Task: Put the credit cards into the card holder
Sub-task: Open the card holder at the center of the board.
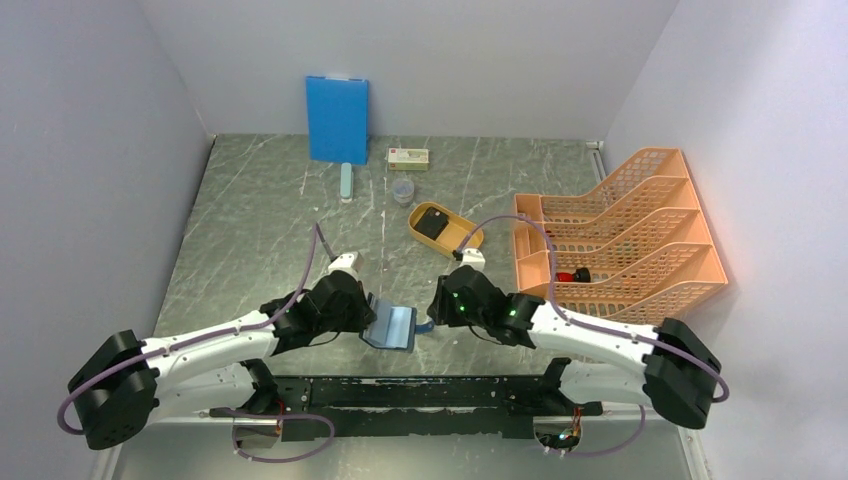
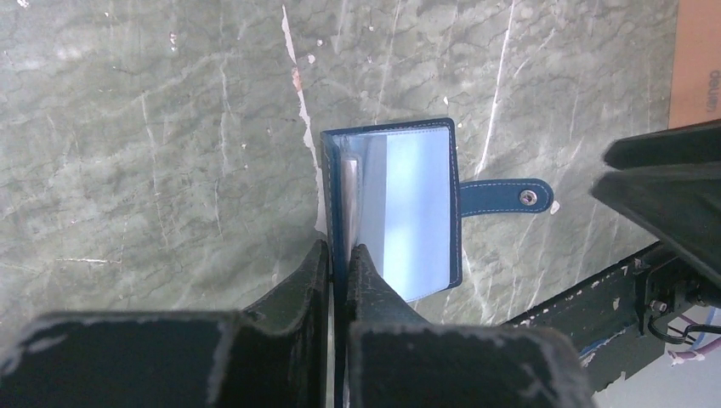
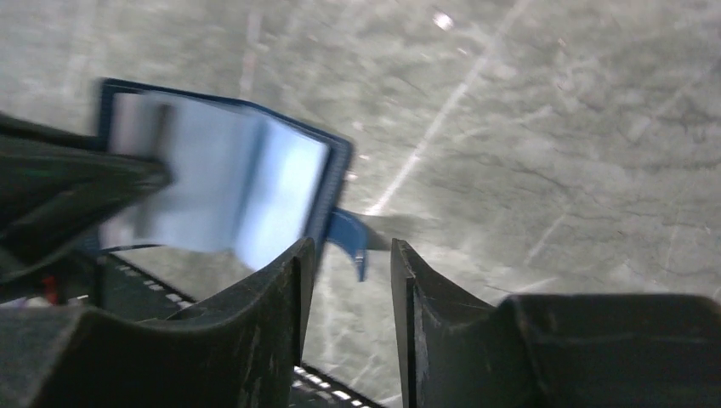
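My left end effector [image 2: 340, 255] was clamped on one leaf of the card holder [image 2: 412, 212], holding it open just above the bench [image 1: 260, 220] at the middle of its near edge. My right end effector [image 3: 353, 248] had its jaws apart, gripping nothing, with the clasp tab [image 2: 506, 197] just beyond them. The pale pockets looked empty, so I judged no card was in yet. I could not pick out the credit cards anywhere, so all the loading was left to do.
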Action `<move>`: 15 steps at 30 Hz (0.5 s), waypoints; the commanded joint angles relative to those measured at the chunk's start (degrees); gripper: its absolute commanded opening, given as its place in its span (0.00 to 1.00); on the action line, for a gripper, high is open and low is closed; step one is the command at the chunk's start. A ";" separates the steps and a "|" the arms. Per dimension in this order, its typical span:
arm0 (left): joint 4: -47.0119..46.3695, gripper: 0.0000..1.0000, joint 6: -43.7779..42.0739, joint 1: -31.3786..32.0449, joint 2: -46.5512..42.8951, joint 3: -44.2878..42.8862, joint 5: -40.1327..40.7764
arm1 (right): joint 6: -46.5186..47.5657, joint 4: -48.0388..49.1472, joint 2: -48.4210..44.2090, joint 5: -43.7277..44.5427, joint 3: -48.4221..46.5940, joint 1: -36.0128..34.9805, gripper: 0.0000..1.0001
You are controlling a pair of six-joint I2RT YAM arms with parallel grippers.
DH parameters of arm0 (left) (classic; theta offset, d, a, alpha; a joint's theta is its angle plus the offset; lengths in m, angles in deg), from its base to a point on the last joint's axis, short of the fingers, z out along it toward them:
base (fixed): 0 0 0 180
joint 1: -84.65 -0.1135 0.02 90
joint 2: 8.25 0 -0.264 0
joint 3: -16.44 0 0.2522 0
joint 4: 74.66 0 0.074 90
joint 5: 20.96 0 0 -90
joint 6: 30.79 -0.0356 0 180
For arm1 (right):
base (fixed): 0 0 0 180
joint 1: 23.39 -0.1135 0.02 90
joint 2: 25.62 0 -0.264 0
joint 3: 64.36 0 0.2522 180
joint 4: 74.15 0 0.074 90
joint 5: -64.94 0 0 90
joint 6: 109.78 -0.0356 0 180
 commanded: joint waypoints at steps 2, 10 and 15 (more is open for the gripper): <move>2.19 0.05 2.07 0.17 -1.09 0.78 1.43 | 2.56 -0.45 -3.66 -5.92 -5.29 -1.14 0.43; -0.10 0.05 4.46 0.13 -0.28 1.64 -0.70 | -3.27 15.69 7.59 -15.93 -6.18 -3.70 0.49; -0.27 0.05 4.40 0.13 -0.39 2.06 -1.52 | -7.36 22.15 14.86 -14.00 -4.58 -3.70 0.56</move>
